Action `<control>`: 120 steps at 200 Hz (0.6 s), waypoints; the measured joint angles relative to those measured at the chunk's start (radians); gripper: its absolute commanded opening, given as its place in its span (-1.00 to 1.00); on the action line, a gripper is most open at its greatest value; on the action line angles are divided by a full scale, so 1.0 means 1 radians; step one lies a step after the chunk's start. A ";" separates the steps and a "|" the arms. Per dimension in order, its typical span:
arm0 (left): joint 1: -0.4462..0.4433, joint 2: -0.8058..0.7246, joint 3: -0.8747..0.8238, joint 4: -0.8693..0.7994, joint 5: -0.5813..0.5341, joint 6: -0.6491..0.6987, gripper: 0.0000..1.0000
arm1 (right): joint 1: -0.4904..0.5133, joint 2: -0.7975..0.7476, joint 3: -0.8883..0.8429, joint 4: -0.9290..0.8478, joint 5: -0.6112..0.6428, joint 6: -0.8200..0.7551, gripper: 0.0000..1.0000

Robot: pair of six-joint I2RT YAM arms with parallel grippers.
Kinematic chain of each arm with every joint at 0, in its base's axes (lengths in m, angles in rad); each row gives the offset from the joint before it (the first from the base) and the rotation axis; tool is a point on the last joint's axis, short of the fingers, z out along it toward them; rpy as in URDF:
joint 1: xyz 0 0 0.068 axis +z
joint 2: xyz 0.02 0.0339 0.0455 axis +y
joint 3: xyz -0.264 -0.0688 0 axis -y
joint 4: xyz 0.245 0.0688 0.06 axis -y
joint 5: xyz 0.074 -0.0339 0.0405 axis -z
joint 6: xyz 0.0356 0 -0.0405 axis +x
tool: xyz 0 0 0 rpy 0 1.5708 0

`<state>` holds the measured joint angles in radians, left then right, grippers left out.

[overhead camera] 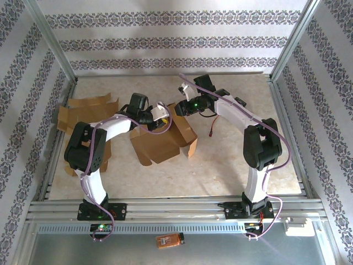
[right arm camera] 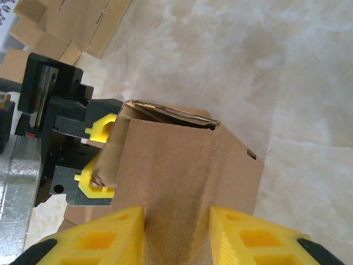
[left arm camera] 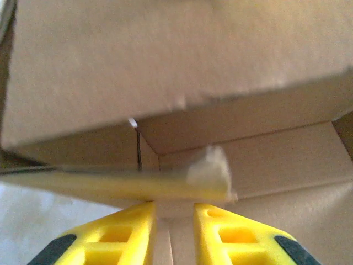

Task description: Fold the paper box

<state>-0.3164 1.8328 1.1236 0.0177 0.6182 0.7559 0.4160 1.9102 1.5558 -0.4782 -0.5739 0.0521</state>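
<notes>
The brown paper box (overhead camera: 160, 142) stands partly folded at the table's middle, with loose flaps at its lower left and right. My left gripper (overhead camera: 161, 112) reaches its upper edge from the left. In the left wrist view, the left gripper (left arm camera: 174, 212) is part open around a thin flap edge of the box (left arm camera: 165, 66). My right gripper (overhead camera: 181, 106) comes in from the right at the box's top corner. The right wrist view has the right gripper (right arm camera: 177, 218) part open around a creased panel of the box (right arm camera: 182, 160), with the left gripper's yellow fingers (right arm camera: 95, 182) behind it.
Flat brown cardboard blanks (overhead camera: 83, 110) lie at the table's left edge, partly under the left arm. Aluminium frame rails (overhead camera: 165, 208) border the marble-look table (overhead camera: 231, 165). A small orange object (overhead camera: 169, 240) lies on the metal shelf in front.
</notes>
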 measured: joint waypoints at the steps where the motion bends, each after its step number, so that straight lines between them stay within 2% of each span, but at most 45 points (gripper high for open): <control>1: 0.000 -0.002 -0.002 0.000 -0.001 0.000 -0.47 | 0.000 0.000 0.000 0.000 0.000 0.000 -0.28; 74: 0.005 -0.229 -0.121 -0.006 -0.079 0.008 -0.48 | 0.000 0.002 0.000 0.000 -0.004 -0.007 -0.28; 101: 0.072 -0.249 -0.124 -0.006 -0.096 0.017 -0.48 | 0.000 0.002 0.000 0.000 -0.004 -0.007 -0.28; 120: 0.134 -0.194 -0.072 -0.032 -0.117 0.059 -0.48 | 0.000 0.002 0.000 0.000 -0.004 -0.007 -0.28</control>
<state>-0.1829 1.6390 1.0519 -0.0139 0.5014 0.8146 0.4164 1.9121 1.5558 -0.4786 -0.5777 0.0448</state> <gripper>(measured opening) 0.262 0.361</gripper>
